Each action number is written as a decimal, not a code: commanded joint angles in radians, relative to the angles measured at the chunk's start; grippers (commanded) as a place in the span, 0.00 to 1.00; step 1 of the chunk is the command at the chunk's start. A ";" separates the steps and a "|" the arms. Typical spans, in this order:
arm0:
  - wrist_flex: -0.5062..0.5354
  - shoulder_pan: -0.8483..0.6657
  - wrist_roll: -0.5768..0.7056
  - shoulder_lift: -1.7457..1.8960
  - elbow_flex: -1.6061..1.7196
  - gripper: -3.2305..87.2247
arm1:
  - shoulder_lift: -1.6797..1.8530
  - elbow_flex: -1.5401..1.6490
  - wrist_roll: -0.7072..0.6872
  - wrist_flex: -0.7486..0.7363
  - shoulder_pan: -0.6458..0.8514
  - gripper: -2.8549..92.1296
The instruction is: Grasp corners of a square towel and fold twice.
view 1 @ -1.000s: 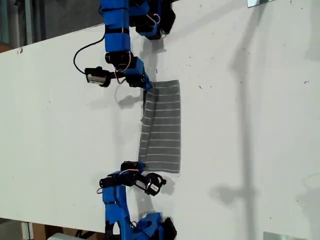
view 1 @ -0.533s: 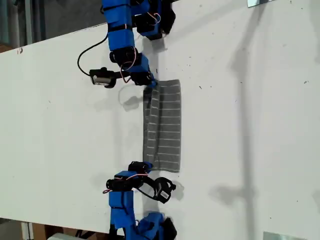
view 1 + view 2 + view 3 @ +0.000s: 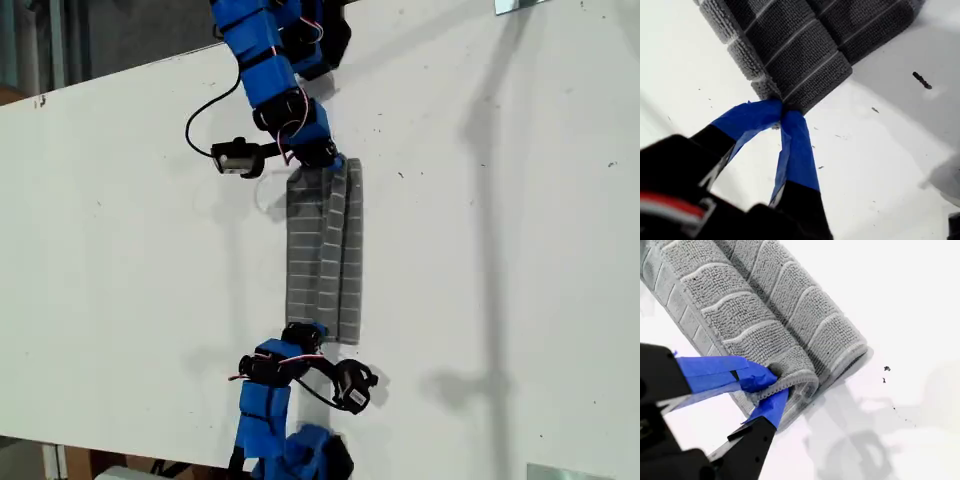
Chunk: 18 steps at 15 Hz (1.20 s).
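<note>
- White table (image 3: 500, 250) fills the exterior view, bare apart from a few dark specks.
- Grey towel (image 3: 322, 250) with thin white stripes lies near the middle of that view as a long narrow band; one layer is rolled over along its length, so two ridges run side by side.
- Blue arms stand at both short ends: one arm (image 3: 280, 90) at the exterior view's top, another arm (image 3: 265, 410) at its bottom; I cannot tell from my wrist views which is which.
- My first gripper (image 3: 782, 111) is clenched on a towel corner (image 3: 771, 90); the blue-taped fingertips meet on the hem and the cloth fans away from them over the table.
- My second gripper (image 3: 772, 385) is clamped on the hemmed end of the rolled layer (image 3: 800, 380); one taped finger (image 3: 720, 371) lies on top of the cloth, the other beneath; the lower layer rests flat on the table.
</note>
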 commanded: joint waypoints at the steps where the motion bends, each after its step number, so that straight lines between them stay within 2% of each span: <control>1: -0.020 0.034 -0.025 -0.014 0.003 0.03 | -0.021 -0.006 0.025 -0.020 -0.038 0.03; 4: -0.060 0.063 -0.038 -0.066 0.005 0.03 | -0.071 -0.006 0.043 -0.067 -0.066 0.03; 5: -0.061 0.066 -0.029 -0.081 -0.003 0.04 | -0.078 -0.006 0.043 -0.078 -0.071 0.13; 6: -0.061 0.071 -0.028 -0.083 -0.003 0.13 | -0.078 -0.006 0.043 -0.081 -0.077 0.24; 7: -0.058 0.075 -0.025 -0.075 -0.003 0.24 | -0.075 -0.006 0.044 -0.078 -0.077 0.29; 8: -0.051 0.078 -0.020 -0.057 -0.005 0.27 | -0.061 -0.012 0.044 -0.061 -0.074 0.31; 13: 0.083 0.081 -0.028 0.058 -0.075 0.34 | 0.074 -0.006 0.003 0.060 0.002 0.36; 15: 0.114 0.072 -0.038 0.117 -0.066 0.35 | 0.118 0.052 -0.020 0.049 0.040 0.36; 18: 0.086 0.054 -0.029 0.149 -0.003 0.35 | 0.164 0.175 -0.017 -0.055 0.046 0.36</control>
